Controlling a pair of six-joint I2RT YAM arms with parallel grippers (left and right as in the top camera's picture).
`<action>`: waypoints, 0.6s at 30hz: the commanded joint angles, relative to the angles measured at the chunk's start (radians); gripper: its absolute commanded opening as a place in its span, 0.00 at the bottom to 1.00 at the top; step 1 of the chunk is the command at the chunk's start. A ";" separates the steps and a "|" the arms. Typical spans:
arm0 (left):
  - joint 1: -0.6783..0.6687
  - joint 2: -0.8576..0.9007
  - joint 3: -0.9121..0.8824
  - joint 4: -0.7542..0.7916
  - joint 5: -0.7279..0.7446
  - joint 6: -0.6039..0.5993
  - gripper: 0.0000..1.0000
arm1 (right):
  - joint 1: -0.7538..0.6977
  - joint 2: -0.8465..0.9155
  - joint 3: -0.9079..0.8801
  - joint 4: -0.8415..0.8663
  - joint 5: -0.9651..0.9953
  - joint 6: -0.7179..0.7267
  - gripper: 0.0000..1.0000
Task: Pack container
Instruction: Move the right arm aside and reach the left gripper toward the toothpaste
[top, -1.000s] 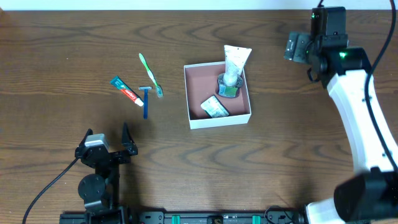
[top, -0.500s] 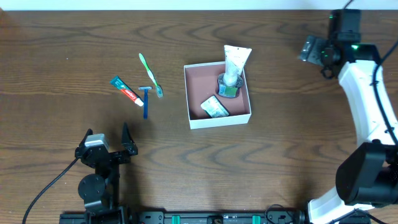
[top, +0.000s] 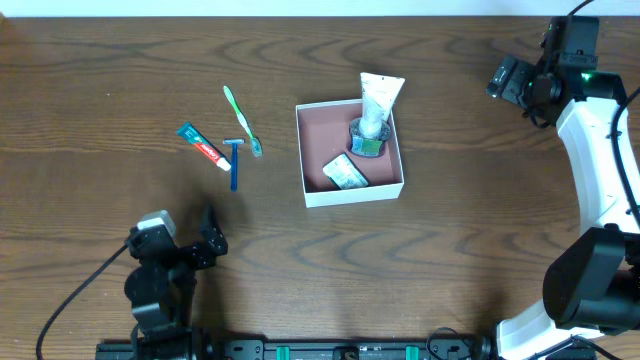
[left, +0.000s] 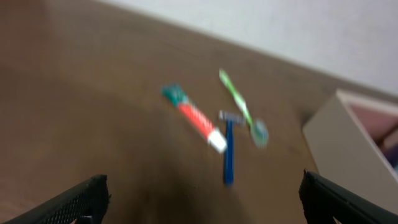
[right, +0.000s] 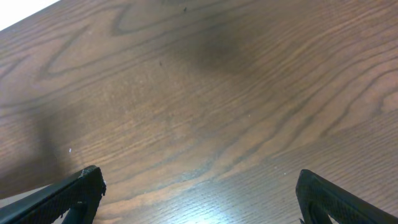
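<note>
both left gripper (left: 202, 186) and right gripper (right: 199, 180) spread wide, empty, white tube (top: 378, 100) in container (top: 355, 192), lettering unreadable

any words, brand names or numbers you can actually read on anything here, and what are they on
Only one brand name can be read in any view.
On the toothpaste tube: "Colgate", readable from overhead but blurred in the left wrist view.
On the white tube sticking out of the container: nothing legible, too small.
On the packet inside the container: print too small to read.
</note>
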 joint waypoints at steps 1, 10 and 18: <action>0.006 0.132 0.139 -0.012 0.053 -0.042 0.98 | 0.000 -0.003 0.008 -0.001 -0.009 0.014 0.99; 0.005 0.639 0.650 -0.318 0.074 -0.027 0.98 | 0.000 -0.003 0.008 -0.001 -0.009 0.014 0.99; 0.005 0.960 0.878 -0.353 0.380 0.078 0.98 | 0.000 -0.003 0.008 -0.002 -0.009 0.014 0.99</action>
